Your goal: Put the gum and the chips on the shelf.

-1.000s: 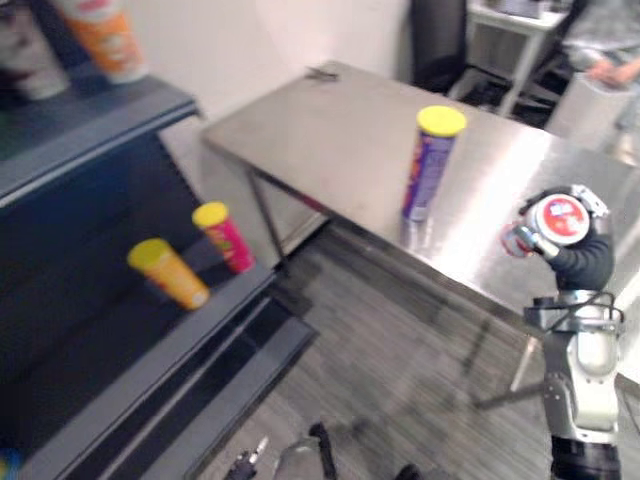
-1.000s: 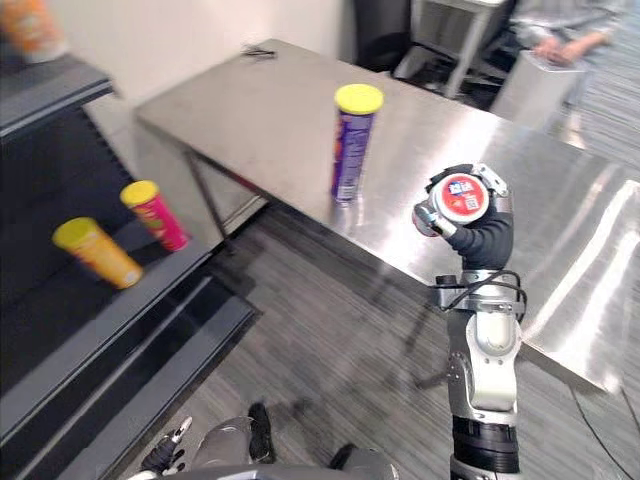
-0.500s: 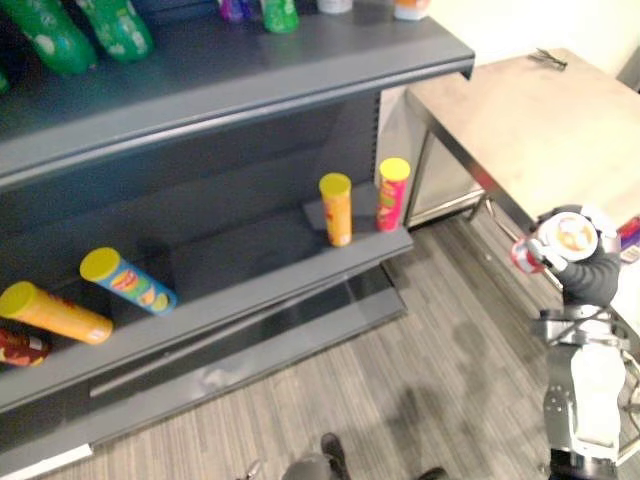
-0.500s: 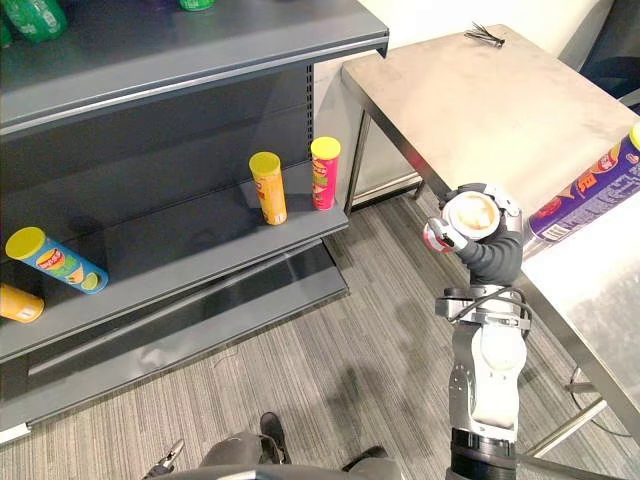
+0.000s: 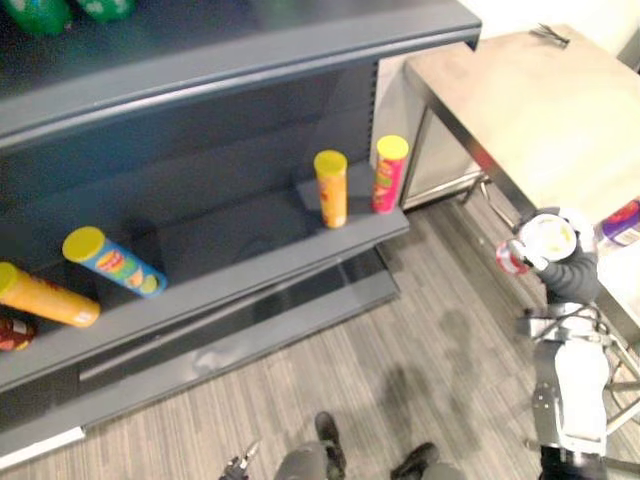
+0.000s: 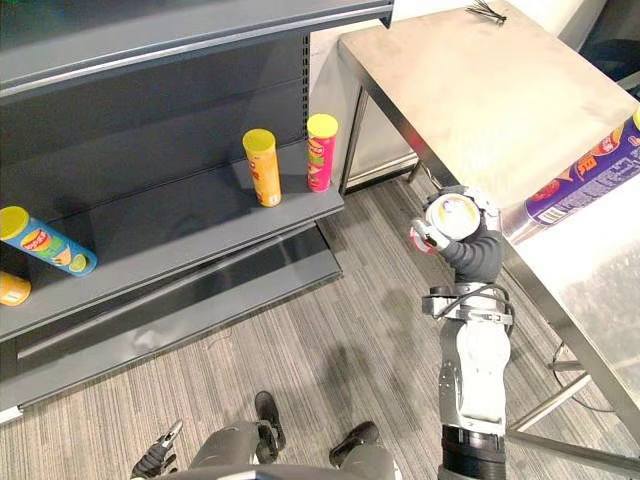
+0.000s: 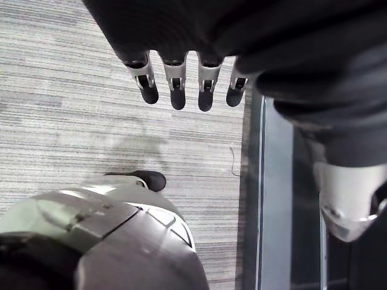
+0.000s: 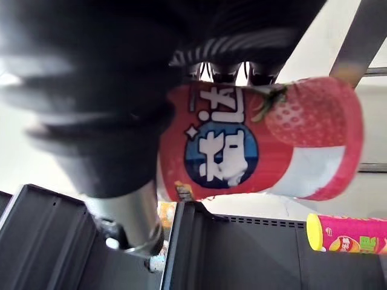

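Observation:
My right hand (image 6: 472, 256) is raised beside the table's edge, shut on the gum (image 6: 450, 214), a red canister with a white lid and a strawberry picture (image 8: 260, 145). It hangs over the floor, to the right of the dark grey shelf (image 6: 200, 232) and well apart from it. The chips (image 6: 585, 178), a purple can, stand on the steel table (image 6: 480, 90) just right of that hand. My left hand (image 7: 181, 84) hangs low over the striped floor, fingers straight, holding nothing.
On the shelf's lower board an orange can (image 6: 260, 166) and a pink can (image 6: 320, 151) stand upright at its right end. A blue can (image 6: 45, 241) and an orange can (image 5: 45, 297) stand at its left. Green bottles (image 5: 40, 12) sit on the upper board.
The camera has swung from the table round to the shelf, then shifted slightly. The gum stays held in my right hand throughout.

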